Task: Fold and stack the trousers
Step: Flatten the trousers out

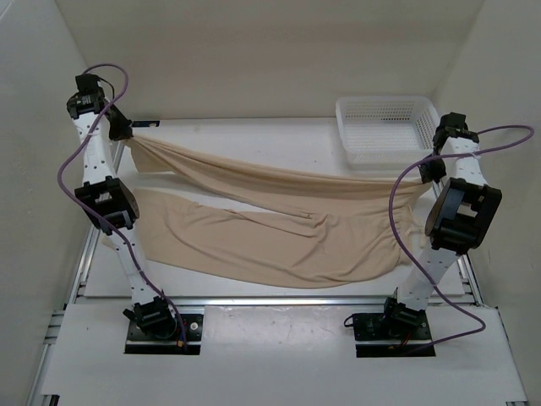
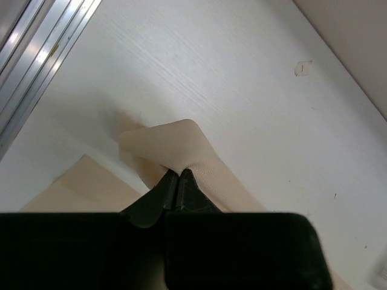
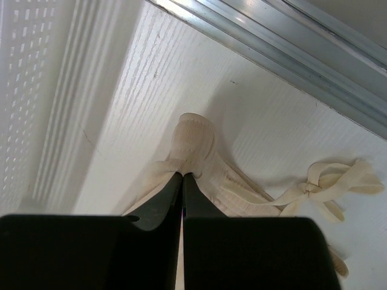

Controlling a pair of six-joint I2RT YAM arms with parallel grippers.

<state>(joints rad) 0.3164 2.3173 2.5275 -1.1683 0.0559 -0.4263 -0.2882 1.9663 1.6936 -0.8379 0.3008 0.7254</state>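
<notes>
Trousers [image 1: 279, 241] hang stretched between our claws, long axis running claw to claw: our left claw [image 2: 177, 176] pinches a leg end, our right claw [image 3: 182, 176] pinches the waist; the other leg lies on the worktop [image 1: 254, 135] beneath.

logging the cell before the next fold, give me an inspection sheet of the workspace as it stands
surface: white table, faint small marks
job's things: trousers, one edge lifted and sagging between the arms, the rest lying wrinkled on the table; drawstring trailing loose
clutter: white mesh basket at the far right corner, looks empty
grippers: left gripper shut on one end of the trousers; right gripper shut on the drawstring end
cables: purple cable looping off each arm; the right one crosses in front of the fabric in the top view
surroundings: plain white walls, metal rail at the near edge
</notes>
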